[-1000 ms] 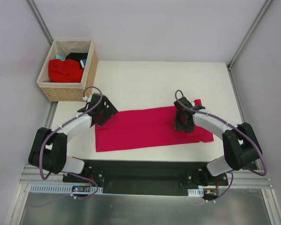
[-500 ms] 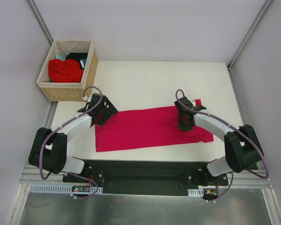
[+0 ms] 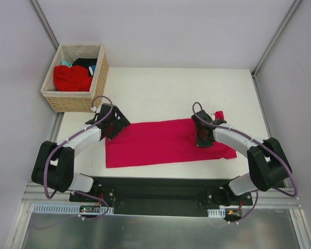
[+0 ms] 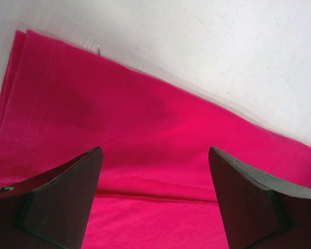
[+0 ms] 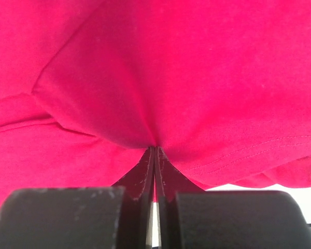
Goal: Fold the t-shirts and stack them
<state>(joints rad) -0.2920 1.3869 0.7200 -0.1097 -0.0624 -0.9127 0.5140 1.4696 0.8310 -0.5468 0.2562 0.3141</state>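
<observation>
To pinch the t-shirt (image 3: 155, 142), the right fingers (image 5: 140, 179) have closed.

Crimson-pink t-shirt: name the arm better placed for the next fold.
Right. The right gripper is shut on a pinch of the crimson-pink t-shirt; the left gripper hangs open over its left end.

**Right wrist: cloth pinched at the fingertips**

Right gripper (image 5: 154, 151): both dark fingers (image 5: 139, 179) are pressed together, with a tuck of the crimson-pink t-shirt (image 5: 197, 78) clamped at the tips. The cloth puckers toward the pinch and fills nearly the whole view. Layered fold edge at left, stitched hem at lower right. A sliver of white counter (image 5: 300, 199) shows beneath the hem.
</observation>
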